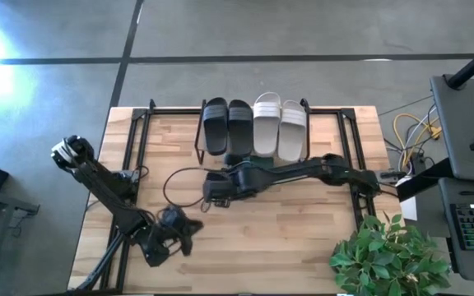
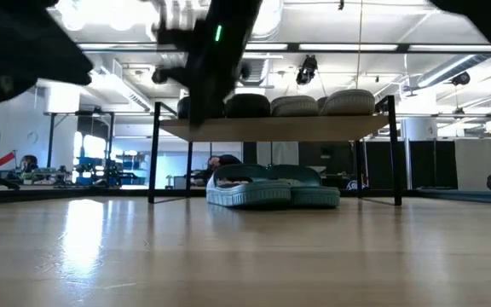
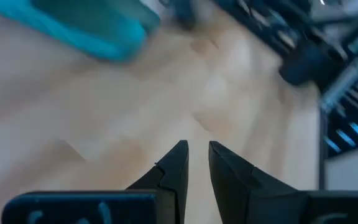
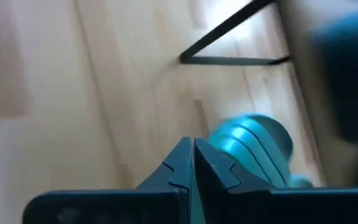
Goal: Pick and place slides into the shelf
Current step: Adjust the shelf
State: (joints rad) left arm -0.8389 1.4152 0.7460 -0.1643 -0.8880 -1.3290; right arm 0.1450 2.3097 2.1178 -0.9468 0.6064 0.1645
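The shelf (image 2: 280,128) stands at the table's far middle. A black pair of slides (image 1: 227,125) and a white pair (image 1: 280,125) lie side by side on its board. Two teal slides (image 2: 271,189) rest soles down on the table under the board; the high view shows only part of them. My right gripper (image 1: 211,196) hangs shut above the table just in front of the shelf, with a teal slide (image 4: 253,149) beyond its fingertips (image 4: 193,152). My left gripper (image 1: 183,236) is near the table's front left, its fingers (image 3: 197,152) a narrow gap apart with nothing between them.
A dark cable (image 1: 175,177) loops in the air left of my right gripper. Black frame rails (image 1: 138,140) (image 1: 348,144) run along the table on both sides of the shelf. A green plant (image 1: 385,255) stands at the near right corner. Bare wood lies in the front middle.
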